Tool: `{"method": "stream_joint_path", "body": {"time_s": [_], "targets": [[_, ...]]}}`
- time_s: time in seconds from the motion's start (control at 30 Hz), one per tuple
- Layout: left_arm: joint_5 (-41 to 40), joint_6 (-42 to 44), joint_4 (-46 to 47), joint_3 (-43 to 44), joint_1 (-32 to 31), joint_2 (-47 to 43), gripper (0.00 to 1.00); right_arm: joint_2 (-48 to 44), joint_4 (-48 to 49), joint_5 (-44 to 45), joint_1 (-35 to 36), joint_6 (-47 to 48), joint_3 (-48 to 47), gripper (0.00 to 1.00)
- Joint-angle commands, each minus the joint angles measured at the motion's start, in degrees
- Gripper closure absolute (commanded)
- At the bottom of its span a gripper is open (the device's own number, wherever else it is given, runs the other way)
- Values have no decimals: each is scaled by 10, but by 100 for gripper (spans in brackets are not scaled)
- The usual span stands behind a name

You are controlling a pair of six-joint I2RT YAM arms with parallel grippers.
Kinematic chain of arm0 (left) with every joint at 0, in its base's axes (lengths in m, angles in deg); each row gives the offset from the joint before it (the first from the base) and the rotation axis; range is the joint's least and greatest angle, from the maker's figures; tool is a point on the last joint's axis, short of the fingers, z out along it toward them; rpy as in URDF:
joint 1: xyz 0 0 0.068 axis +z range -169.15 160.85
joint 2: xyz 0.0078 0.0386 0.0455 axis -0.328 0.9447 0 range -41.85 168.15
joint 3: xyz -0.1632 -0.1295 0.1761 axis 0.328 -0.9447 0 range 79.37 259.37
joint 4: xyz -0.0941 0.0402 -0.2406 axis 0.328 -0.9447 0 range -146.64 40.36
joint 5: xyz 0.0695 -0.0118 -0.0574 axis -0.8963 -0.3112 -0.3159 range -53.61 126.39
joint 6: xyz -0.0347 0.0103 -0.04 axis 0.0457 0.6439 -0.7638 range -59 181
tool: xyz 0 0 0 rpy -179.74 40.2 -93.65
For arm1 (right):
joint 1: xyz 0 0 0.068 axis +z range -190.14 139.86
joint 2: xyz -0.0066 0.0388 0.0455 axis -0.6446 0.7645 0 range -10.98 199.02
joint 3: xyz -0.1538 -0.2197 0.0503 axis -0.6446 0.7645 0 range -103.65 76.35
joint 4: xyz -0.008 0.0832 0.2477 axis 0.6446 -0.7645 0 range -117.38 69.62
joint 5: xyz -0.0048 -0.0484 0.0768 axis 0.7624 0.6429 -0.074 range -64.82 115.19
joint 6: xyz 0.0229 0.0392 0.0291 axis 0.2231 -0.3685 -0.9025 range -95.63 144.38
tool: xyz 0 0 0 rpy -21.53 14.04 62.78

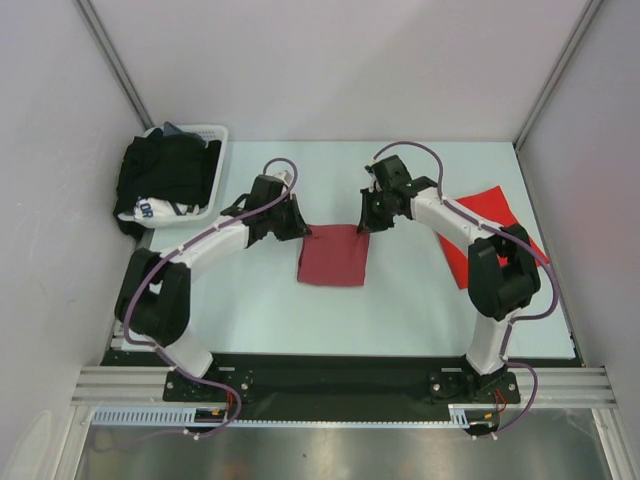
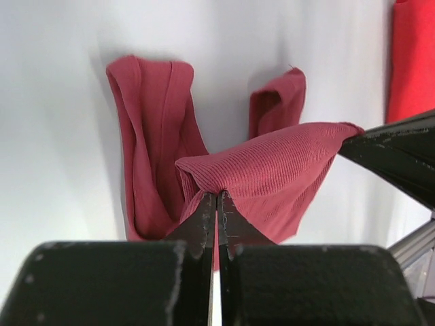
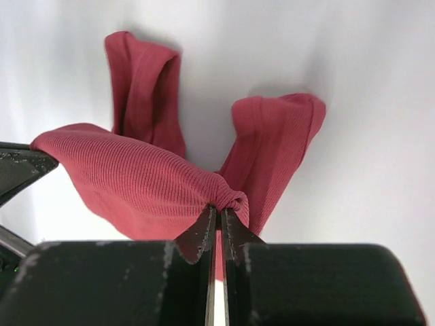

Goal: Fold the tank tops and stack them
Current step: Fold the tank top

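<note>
The maroon tank top (image 1: 334, 255) hangs in the middle of the table, held up by its far edge between both grippers. My left gripper (image 1: 298, 228) is shut on its left corner, the ribbed cloth (image 2: 272, 170) bunched at the fingertips (image 2: 217, 197). My right gripper (image 1: 365, 222) is shut on its right corner, the cloth (image 3: 136, 176) bunched at its tips (image 3: 219, 209). Its two shoulder straps (image 2: 153, 115) hang down toward the table. The bright red tank top (image 1: 482, 225) lies flat at the right, partly under my right arm; its edge also shows in the left wrist view (image 2: 411, 61).
A white basket (image 1: 215, 135) at the back left holds black garments (image 1: 165, 175) and a white cloth with dark lettering (image 1: 150, 210). Walls close in the table on the left, back and right.
</note>
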Motion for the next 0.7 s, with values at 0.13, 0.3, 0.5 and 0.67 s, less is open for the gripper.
{"method": "stream_joint_path", "body": {"time_s": [0.13,0.3,0.5,0.67], "targets": [[-3,27,0,101,12,88,100,48,8,-3,-20,4,-56,93],[-12,32,-14,141,16,127,100,88,-1,0,-28,2,-95,92],[-13,32,-15,164,24,154,100,117,-4,2,-31,-3,-120,90],[-22,33,-15,182,27,186,99,130,7,12,-32,-11,-125,75]]}}
